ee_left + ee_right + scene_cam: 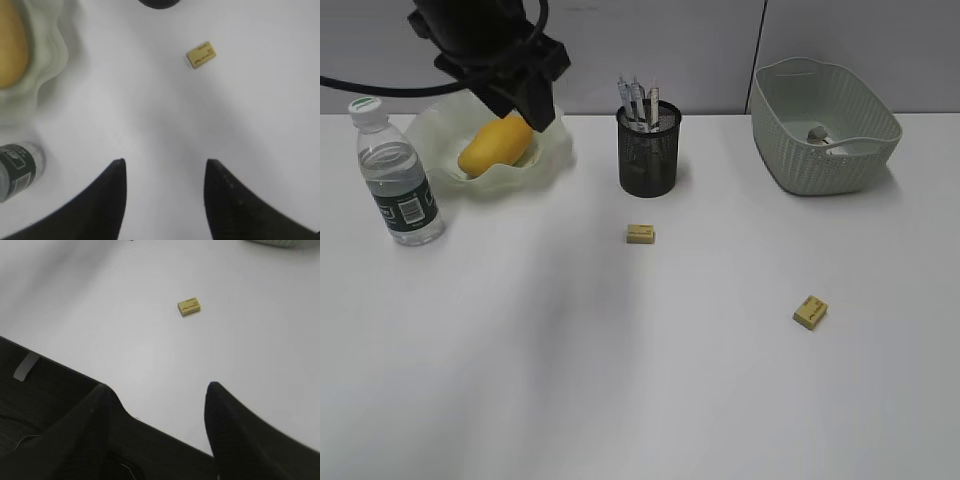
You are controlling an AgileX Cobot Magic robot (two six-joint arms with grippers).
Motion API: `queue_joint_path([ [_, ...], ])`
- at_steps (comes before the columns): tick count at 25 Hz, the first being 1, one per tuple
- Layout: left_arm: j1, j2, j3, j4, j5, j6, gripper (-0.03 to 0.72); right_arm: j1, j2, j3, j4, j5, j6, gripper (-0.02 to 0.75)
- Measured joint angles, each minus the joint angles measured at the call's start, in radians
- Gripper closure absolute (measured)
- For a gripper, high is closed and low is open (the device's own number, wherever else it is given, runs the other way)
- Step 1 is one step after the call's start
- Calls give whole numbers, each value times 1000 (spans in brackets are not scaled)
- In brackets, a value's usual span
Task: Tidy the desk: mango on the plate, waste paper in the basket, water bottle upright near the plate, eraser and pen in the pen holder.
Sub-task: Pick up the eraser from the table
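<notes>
Mango (496, 145) is seated on the plate (552, 150), bottle (398, 175) upright beside it, paper (820, 134) in the basket (825, 160). Two erasers (641, 233) (810, 312) remain on the worktop (620, 380). Left hand (165, 172) and right hand (157, 395) are spread, empty. Next judged: eraser pickup, for the pen holder (648, 150).

Yellow-orange mango (496, 145), pale green plate (545, 160), black mesh pen holder (648, 160), white desk (620, 380)
</notes>
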Motion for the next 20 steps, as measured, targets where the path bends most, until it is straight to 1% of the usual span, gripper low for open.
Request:
queue_joint_path([
  [4,0,-74,14,3,1,-40,301,0,0,0,0,0,0,264],
  [8,0,-181,106,8,1,-45,301,0,0,0,0,1,0,264],
  [11,0,-277,227,25,1,-46,302,0,0,0,0,1,-1,264],
  [14,0,-386,374,29,-8,-46,302,0,0,0,0,1,-1,264],
  [20,0,-615,681,30,-124,-46,306,0,0,0,0,1,-1,264],
])
